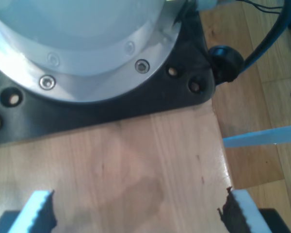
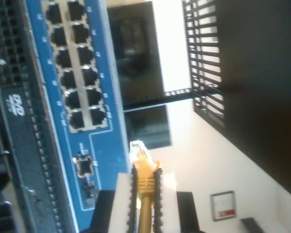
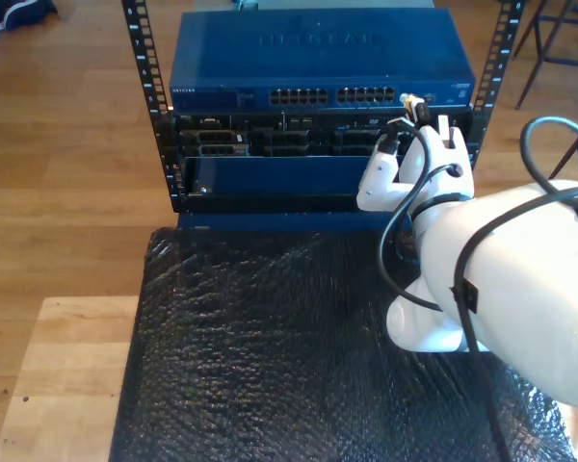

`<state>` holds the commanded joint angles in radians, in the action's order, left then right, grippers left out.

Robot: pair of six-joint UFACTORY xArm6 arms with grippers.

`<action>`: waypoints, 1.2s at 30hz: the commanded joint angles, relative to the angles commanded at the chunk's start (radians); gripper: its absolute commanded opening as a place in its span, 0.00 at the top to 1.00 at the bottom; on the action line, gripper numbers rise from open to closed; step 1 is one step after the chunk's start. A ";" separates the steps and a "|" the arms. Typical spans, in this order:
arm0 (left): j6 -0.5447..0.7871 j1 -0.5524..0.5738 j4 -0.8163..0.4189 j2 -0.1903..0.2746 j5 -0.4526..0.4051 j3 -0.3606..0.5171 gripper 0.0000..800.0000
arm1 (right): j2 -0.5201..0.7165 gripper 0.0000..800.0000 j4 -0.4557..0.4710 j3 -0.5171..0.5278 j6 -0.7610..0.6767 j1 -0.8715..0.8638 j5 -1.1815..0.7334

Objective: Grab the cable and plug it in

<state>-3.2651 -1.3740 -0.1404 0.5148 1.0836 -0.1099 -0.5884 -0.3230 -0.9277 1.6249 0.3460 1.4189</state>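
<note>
The cable's pale-yellow end (image 2: 144, 175) sticks out between the white pads of my second gripper (image 2: 145, 191), which is shut on it. Its clear plug (image 2: 137, 150) points past the blue network switch (image 2: 104, 131) and sits just off the last ports (image 2: 89, 116), apart from them. In the exterior view the second gripper (image 3: 416, 123) holds the plug (image 3: 410, 99) at the right end of the switch's port row (image 3: 366, 95). My first gripper (image 1: 140, 213) is open with nothing between its fingertips (image 1: 39, 211), above a wooden tabletop (image 1: 150, 165).
The switch (image 3: 318, 53) tops a black rack (image 3: 154, 106) with darker units (image 3: 270, 144) below it. A black bubble-wrap mat (image 3: 270, 337) covers the table. The white arm (image 3: 520, 279) fills the exterior view's right. An arm base on a black plate (image 1: 111, 111) stands before the first gripper.
</note>
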 joint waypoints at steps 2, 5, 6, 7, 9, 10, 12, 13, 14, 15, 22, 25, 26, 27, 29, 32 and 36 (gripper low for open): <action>0.000 0.000 0.000 0.000 0.000 0.000 0.00 | -0.008 1.00 -0.014 -0.014 0.014 0.000 0.005; 0.000 0.000 -0.002 0.000 0.000 0.000 0.00 | -0.018 1.00 -0.023 -0.032 0.017 0.005 0.006; 0.000 0.000 0.000 0.000 0.000 0.000 0.00 | -0.025 1.00 -0.026 -0.040 0.017 0.006 0.008; 0.000 0.000 -0.002 0.000 0.000 0.000 0.00 | -0.028 1.00 -0.032 -0.043 0.021 0.009 0.008; 0.000 0.000 0.000 0.000 0.000 0.000 0.00 | -0.034 1.00 -0.051 -0.048 0.043 0.014 0.008; 0.000 0.000 0.000 0.000 0.000 0.000 0.00 | -0.038 1.00 -0.060 -0.051 0.051 0.018 0.009; 0.000 0.000 0.000 0.000 0.000 0.000 0.00 | -0.044 1.00 -0.081 -0.058 0.060 0.031 0.009; 0.000 0.000 0.000 0.000 0.000 0.000 0.00 | -0.044 1.00 -0.091 -0.058 0.060 0.035 0.009; 0.000 0.000 -0.002 0.000 0.000 0.000 0.00 | -0.044 1.00 -0.098 -0.058 0.060 0.038 0.009; 0.000 0.000 -0.002 0.000 0.000 0.000 0.00 | -0.044 1.00 -0.104 -0.058 0.061 0.043 0.009; 0.000 0.000 0.000 0.000 0.000 0.000 0.00 | -0.049 1.00 -0.149 -0.074 0.057 0.075 0.008; 0.000 0.000 0.000 0.000 0.000 0.000 0.00 | -0.060 1.00 -0.184 -0.091 0.057 0.089 0.006; 0.000 0.000 0.000 0.000 0.000 0.000 0.00 | -0.060 1.00 -0.193 -0.092 0.057 0.089 0.006; 0.000 0.000 0.000 0.000 0.000 0.000 0.00 | -0.060 1.00 -0.198 -0.092 0.057 0.089 0.006; 0.000 0.000 0.000 0.000 0.000 0.000 0.00 | -0.061 1.00 -0.201 -0.094 0.057 0.091 0.006; 0.000 0.000 0.000 0.000 0.000 0.000 0.00 | -0.074 1.00 -0.204 -0.109 0.055 0.091 0.006; 0.000 0.000 0.000 0.000 0.000 0.000 0.00 | -0.086 1.00 -0.204 -0.120 0.055 0.094 0.006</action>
<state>-3.2651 -1.3740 -0.1404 0.5148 1.0836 -0.1099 -0.6743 -0.5271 -1.0474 1.6801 0.4396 1.4250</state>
